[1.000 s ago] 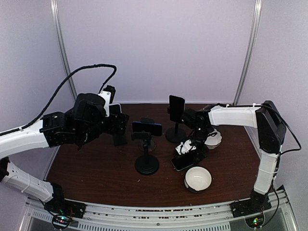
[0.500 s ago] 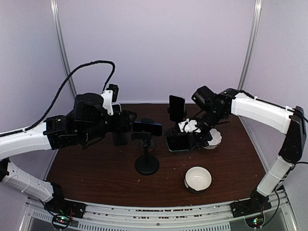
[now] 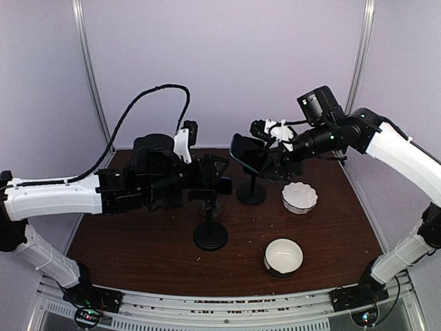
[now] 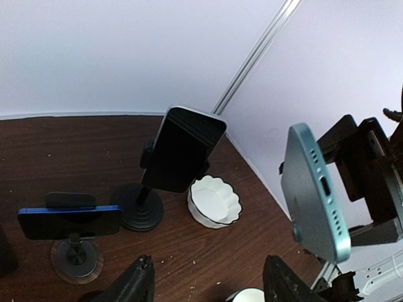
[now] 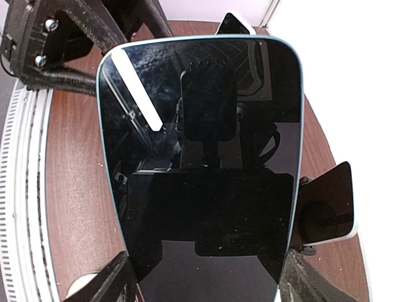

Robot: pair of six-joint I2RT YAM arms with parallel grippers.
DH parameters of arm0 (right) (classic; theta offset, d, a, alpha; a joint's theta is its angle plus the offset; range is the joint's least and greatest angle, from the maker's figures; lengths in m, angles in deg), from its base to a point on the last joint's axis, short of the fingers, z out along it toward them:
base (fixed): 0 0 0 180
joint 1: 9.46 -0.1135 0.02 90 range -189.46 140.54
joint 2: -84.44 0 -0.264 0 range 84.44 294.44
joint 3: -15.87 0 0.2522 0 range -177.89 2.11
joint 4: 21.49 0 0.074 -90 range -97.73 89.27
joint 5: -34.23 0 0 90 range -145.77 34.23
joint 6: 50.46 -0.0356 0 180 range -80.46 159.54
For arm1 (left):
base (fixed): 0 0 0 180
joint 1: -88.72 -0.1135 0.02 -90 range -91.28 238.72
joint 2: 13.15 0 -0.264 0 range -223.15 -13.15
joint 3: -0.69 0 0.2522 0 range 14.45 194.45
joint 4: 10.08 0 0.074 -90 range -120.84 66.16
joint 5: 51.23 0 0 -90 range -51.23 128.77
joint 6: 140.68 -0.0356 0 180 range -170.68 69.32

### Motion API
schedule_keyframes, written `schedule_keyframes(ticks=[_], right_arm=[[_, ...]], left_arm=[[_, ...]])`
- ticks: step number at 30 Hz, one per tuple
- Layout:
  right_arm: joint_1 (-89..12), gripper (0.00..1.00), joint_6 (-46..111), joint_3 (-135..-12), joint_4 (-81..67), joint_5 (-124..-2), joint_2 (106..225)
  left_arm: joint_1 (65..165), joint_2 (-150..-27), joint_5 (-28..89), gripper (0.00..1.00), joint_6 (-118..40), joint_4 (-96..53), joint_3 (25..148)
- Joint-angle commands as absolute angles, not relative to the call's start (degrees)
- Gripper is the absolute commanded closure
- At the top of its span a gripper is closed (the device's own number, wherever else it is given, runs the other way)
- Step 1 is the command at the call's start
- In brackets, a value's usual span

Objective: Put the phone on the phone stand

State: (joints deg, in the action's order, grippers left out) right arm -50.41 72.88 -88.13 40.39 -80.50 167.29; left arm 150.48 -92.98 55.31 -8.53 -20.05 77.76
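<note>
My right gripper (image 3: pixel 273 154) is shut on the phone (image 3: pixel 247 153), a dark-screened handset with a teal rim, held in the air above the back of the table. The phone's screen (image 5: pixel 201 157) fills the right wrist view, with the fingers (image 5: pixel 113 280) gripping its two long edges. The left wrist view shows the phone edge-on (image 4: pixel 315 189). A black phone stand (image 3: pixel 210 236) stands at front centre. My left gripper (image 3: pixel 219 176) hovers over it, open and empty (image 4: pixel 211 283). A blue phone (image 4: pixel 69 221) and a black phone (image 4: pixel 186 148) sit on other stands.
The back stand's round base (image 3: pixel 251 194) sits below the held phone. A scalloped white bowl (image 3: pixel 300 196) lies to its right and a round white bowl (image 3: pixel 283 256) lies near the front. Purple walls enclose the table on three sides.
The right arm has lifted the phone from the table beside the bowls up and to the left. The left arm has reached right towards the centre stands, and its jaws have narrowed.
</note>
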Motion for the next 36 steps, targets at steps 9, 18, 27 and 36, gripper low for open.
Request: schedule_keyframes(ticks=[9, 18, 27, 36], right_arm=[[-52.0, 1.00, 59.4, -89.9, 31.0, -70.0, 164.5], [-52.7, 1.00, 57.6, -88.9, 30.1, -71.3, 164.4], [-55.2, 1.00, 68.7, -86.8, 33.2, -71.4, 163.0], [-55.9, 1.00, 75.2, -86.2, 35.1, -71.2, 162.7]], left_arm=[[152.7, -93.3, 54.4, 0.40, -5.0, -8.8, 78.3], [153.8, -94.4, 55.8, 0.36, -10.1, 1.4, 78.5], [152.3, -96.8, 54.9, 0.38, -6.4, -9.9, 86.8], [149.7, -98.1, 45.1, 0.65, -0.5, -16.8, 89.2]])
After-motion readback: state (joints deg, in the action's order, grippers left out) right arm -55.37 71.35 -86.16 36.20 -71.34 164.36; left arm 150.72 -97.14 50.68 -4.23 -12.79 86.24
